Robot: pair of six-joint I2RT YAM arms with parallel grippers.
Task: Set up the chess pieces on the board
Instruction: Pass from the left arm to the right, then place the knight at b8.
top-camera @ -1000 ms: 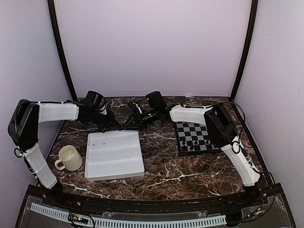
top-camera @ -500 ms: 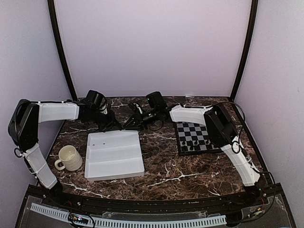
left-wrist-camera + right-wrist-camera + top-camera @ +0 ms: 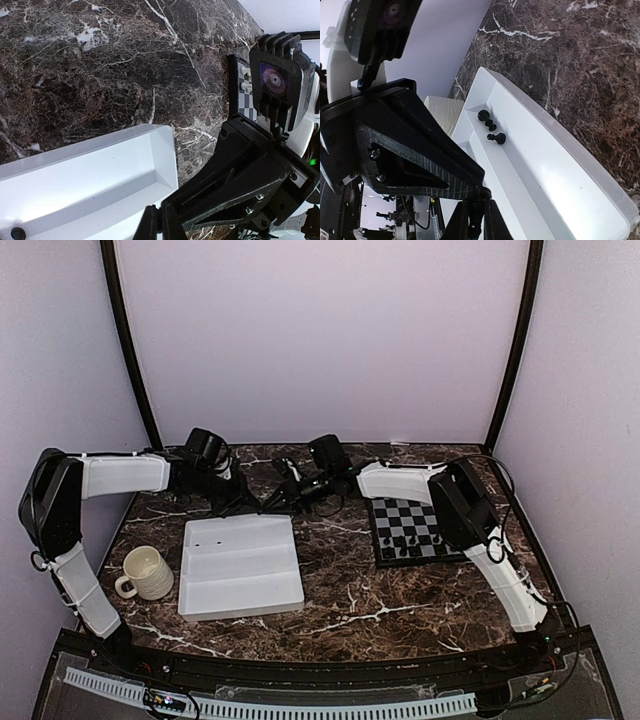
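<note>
The chessboard (image 3: 412, 525) lies at the right with a few black pieces (image 3: 402, 546) on its near rows. In the left wrist view its edge (image 3: 246, 102) shows with two white pieces (image 3: 245, 87). Two black pieces (image 3: 497, 138) lie in the white tray (image 3: 550, 175). My two grippers meet tip to tip above the tray's far edge. My right gripper (image 3: 477, 220) is closing on a small dark piece. My left gripper (image 3: 160, 226) has its fingers pressed together, and the piece shows between them. In the top view the left gripper (image 3: 252, 506) is beside the right gripper (image 3: 273, 500).
The white tray (image 3: 240, 565) lies left of the middle, with a cream mug (image 3: 146, 573) to its left. Dark marble table (image 3: 340, 590) lies between the tray and the board. Walls close in on three sides.
My left wrist has shifted a little to the right, toward the right gripper. The right arm has barely moved.
</note>
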